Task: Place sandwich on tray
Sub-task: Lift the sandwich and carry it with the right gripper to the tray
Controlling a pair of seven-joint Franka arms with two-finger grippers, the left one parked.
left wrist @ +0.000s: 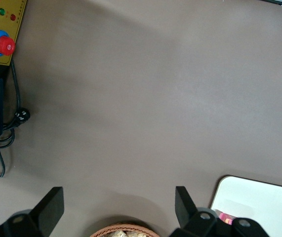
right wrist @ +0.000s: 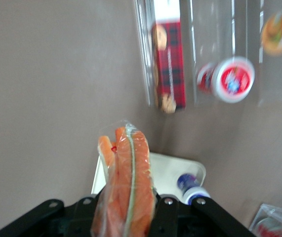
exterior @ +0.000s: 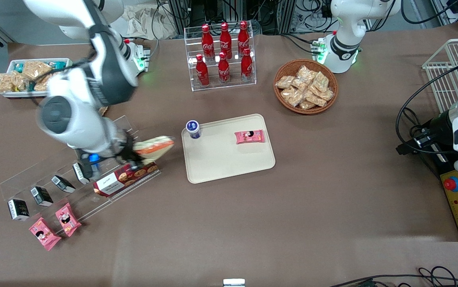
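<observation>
The sandwich (exterior: 155, 146), a wedge in clear wrap with orange and green filling, hangs in the air above the clear acrylic rack, pointing toward the tray. My right gripper (exterior: 133, 154) is shut on its wide end; in the right wrist view the sandwich (right wrist: 127, 182) stands clamped between the black fingers (right wrist: 173, 212). The cream-beige tray (exterior: 229, 159) lies flat at mid-table, a short way from the sandwich's tip. The tray (right wrist: 168, 170) also shows past the sandwich in the wrist view. On it are a pink snack packet (exterior: 249, 136) and a small blue-capped bottle (exterior: 193, 129).
Under the gripper lies a red plaid cookie box (exterior: 125, 178) on a clear acrylic rack (exterior: 65, 175) with small dark cartons. Two pink packets (exterior: 53, 227) lie nearer the front camera. Cola bottles (exterior: 223, 52), a wicker basket of snacks (exterior: 305, 86) and a white snack tray (exterior: 30, 75) stand farther back.
</observation>
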